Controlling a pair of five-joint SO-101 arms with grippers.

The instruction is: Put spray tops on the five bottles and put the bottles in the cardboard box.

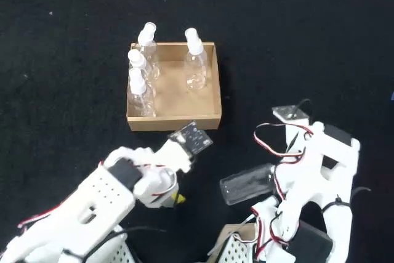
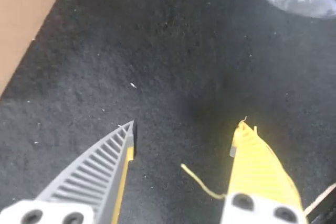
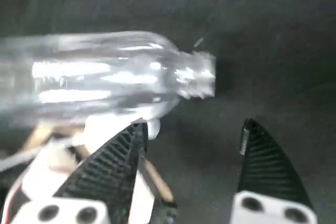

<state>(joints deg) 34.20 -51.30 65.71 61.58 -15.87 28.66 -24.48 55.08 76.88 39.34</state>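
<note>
bottle (image 1: 246,184) lies capless at near right by the right gripper (image 3: 194,124), splayed and empty like the left gripper (image 2: 186,125), likely awaiting its top; four capped bottles (image 1: 141,90) sit in the cardboard box (image 1: 174,122).

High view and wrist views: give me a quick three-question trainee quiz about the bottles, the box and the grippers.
1. How many bottles stand in the cardboard box?
2. True or false: the lying bottle outside the box has a spray top on.
3. The left gripper is: A open, B shut on a bottle, C shut on a spray top.
Key: 1 four; 2 false, its threaded neck is bare; 3 A.
</note>
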